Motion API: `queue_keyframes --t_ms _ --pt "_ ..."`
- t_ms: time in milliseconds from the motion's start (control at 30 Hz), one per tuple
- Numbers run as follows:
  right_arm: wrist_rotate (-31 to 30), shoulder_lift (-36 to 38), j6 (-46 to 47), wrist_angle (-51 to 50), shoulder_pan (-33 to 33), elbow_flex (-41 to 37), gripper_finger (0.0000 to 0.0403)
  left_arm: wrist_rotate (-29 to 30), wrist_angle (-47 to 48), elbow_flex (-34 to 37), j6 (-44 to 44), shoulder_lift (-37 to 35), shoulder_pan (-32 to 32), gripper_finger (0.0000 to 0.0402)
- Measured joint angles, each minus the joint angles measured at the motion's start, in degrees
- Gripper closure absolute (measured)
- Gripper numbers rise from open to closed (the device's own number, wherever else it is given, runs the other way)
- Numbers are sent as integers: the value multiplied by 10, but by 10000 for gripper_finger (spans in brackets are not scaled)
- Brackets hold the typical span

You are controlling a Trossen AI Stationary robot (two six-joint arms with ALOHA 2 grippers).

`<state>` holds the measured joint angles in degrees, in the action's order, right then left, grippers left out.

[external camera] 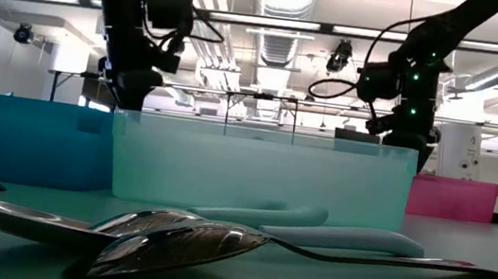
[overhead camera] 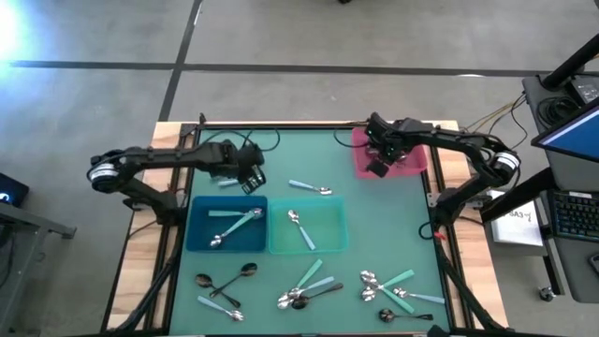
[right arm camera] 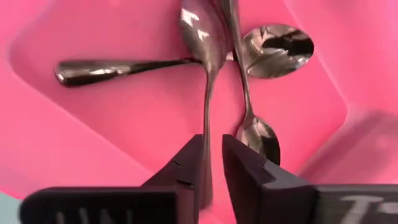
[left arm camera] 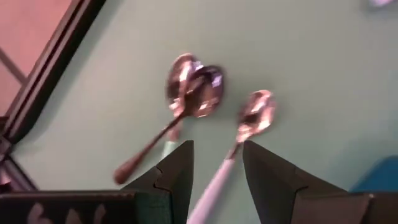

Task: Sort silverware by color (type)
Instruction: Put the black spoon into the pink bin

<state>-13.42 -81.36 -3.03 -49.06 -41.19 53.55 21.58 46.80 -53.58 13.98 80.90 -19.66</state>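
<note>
My right gripper (right arm camera: 211,165) hangs over the pink bin (right arm camera: 93,124), jaws narrowly parted astride a dark spoon (right arm camera: 208,93) whose handle runs lengthwise between them; left gripper (left arm camera: 217,168) half-open.

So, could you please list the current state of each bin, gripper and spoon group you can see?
pink bin: holds three silver spoons, crossed.
right gripper: over the pink bin, fingers slightly apart around a spoon handle.
left gripper: open above a light-blue-handled spoon.
blue bin: holds spoons.
teal bin: holds one spoon.
loose spoons: lying unsorted on the table.
</note>
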Motion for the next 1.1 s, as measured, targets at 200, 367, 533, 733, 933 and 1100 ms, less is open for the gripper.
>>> queue_keyframes --t_ms 200,367,533,733,933,1100 --pt "-2 1 0 1 0 -4 308 -2 39 8 -57 0 -58 278" --pt "-2 3 0 8 0 -4 290 -13 39 17 -97 3 -106 278" --pt "-2 3 -1 20 0 -4 293 -31 35 17 -136 27 -145 278" --pt "-2 3 0 23 0 -4 291 -30 26 17 -190 77 -175 278" --pt "-2 3 0 27 0 -4 291 -28 -39 17 -263 100 -188 278" --pt "-1 3 0 28 0 -4 293 -46 -39 17 -270 109 -201 278"
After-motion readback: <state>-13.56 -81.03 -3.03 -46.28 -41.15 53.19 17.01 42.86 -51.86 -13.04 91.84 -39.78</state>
